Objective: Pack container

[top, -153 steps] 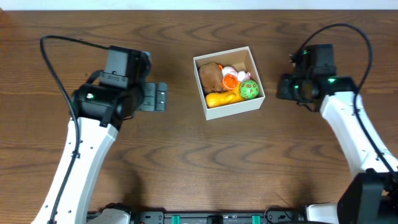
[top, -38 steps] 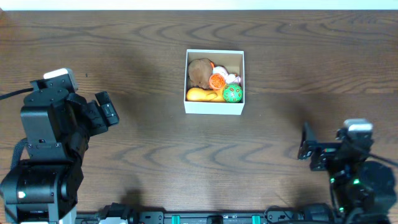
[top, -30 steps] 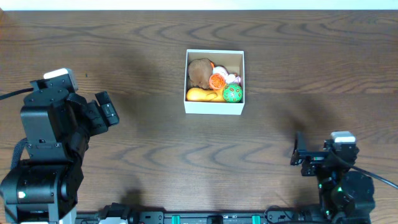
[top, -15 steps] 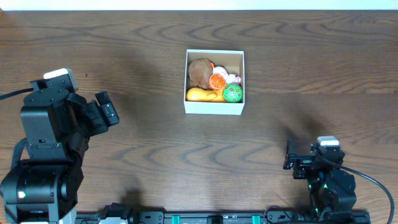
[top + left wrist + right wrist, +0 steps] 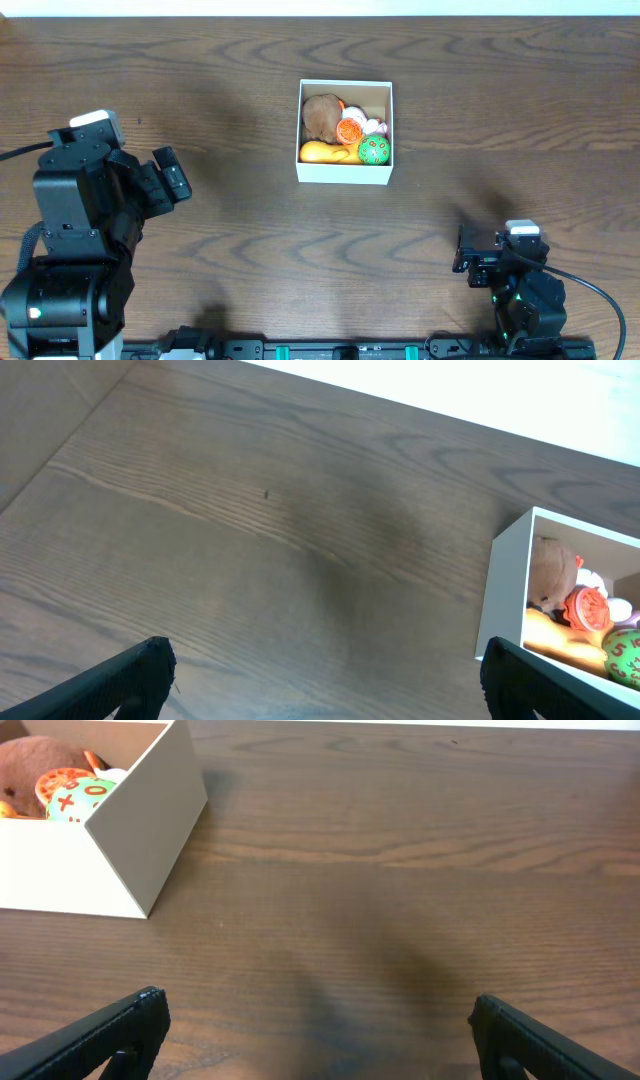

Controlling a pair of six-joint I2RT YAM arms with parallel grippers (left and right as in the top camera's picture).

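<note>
The container [image 5: 345, 173], a white-walled square box, stands at the table's middle back. Inside lie a brown plush [image 5: 322, 115], a yellow toy [image 5: 320, 152], a green ball [image 5: 375, 150] and an orange-white piece [image 5: 350, 130]. My left gripper [image 5: 170, 178] is open, far left of the box, nothing between its fingers. My right gripper [image 5: 464, 256] is open near the front right edge, well away from the box. The left wrist view has the container [image 5: 505, 590] at right, beyond the open gripper [image 5: 325, 675]. In the right wrist view the container [image 5: 140, 820] is upper left, ahead of the open gripper [image 5: 318, 1020].
Bare dark wood table [image 5: 300, 250] lies all around the box. The arms' bases sit along the front edge, with a cable [image 5: 600, 290] trailing from the right arm.
Both arms have pulled back from the box's sides, and the box now sits squared and a little further left. Over the last second the right arm drew down and left; the left arm stayed still.
</note>
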